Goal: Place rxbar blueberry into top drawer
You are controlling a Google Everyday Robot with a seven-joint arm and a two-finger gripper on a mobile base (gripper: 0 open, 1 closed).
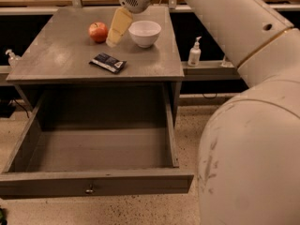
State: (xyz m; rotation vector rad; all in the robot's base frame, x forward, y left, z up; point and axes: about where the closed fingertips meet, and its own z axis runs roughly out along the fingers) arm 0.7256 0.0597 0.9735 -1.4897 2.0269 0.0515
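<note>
Rxbar blueberry (108, 63) — flat, navy-blue wrapper — lies untouched near the front edge of the grey tabletop (51, 55). Wide grey wooden top drawer (117, 182) gapes below, ready for it. Pale tool (117, 28) hovers nearer the back edge — can't tell if it's spread.

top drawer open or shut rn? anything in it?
Open: top drawer is pulled out, interior bare. rxbar blueberry lies on the tabletop; gripper hangs between apple and bowl.
</note>
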